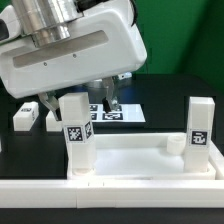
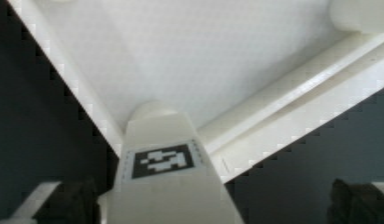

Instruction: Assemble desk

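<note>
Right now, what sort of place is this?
Probably a robotics lab bench: a two-finger gripper above a black table, a flat white marker board, and a tagged white plastic block leg.

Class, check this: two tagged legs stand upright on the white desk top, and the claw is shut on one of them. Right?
Not quite. The claw is open and grips nothing, as the wrist view shows; two tagged legs do stand upright on the desk top.
</note>
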Controlling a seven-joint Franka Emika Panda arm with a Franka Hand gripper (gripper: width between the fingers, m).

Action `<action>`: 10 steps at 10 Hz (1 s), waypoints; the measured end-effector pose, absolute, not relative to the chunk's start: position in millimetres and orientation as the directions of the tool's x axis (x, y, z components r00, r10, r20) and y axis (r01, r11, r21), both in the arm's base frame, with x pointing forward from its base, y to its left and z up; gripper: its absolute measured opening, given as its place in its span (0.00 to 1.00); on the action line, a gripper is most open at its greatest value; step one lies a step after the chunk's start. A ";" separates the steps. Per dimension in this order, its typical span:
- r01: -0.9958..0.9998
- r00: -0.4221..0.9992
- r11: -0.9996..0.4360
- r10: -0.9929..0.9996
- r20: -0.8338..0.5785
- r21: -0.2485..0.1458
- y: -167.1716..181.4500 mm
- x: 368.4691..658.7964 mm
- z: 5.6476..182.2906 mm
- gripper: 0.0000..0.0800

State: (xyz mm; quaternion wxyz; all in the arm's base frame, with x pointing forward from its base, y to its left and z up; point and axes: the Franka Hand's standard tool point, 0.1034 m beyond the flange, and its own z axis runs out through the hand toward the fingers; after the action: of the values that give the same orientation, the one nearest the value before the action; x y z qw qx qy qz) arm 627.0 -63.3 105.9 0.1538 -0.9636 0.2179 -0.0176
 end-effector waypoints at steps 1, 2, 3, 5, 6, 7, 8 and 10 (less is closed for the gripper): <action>-0.429 0.898 -0.851 -0.439 -0.038 -0.304 -62.8 627.0 105.9 0.81; -0.428 0.898 -0.851 -0.438 -0.038 -0.304 -62.8 627.0 105.8 0.65; -0.445 0.890 -0.842 -0.454 -0.044 -0.304 -62.4 627.1 105.8 0.48; -0.579 0.809 -0.761 -0.580 -0.092 -0.294 -64.3 625.9 104.6 0.39; -0.647 0.756 -0.707 -0.644 -0.118 -0.286 -63.2 626.1 104.6 0.38; -0.669 0.737 -0.688 -0.664 -0.126 -0.283 -63.1 626.1 104.5 0.38; -0.739 0.666 -0.617 -0.730 -0.155 -0.271 -62.6 626.6 104.6 0.38; -0.904 0.410 -0.359 -0.882 -0.232 -0.233 -60.7 630.8 104.2 0.38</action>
State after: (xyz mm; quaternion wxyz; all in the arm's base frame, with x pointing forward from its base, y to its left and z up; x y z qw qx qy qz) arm 630.8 -60.7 104.2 0.1633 -0.8236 0.5420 0.0336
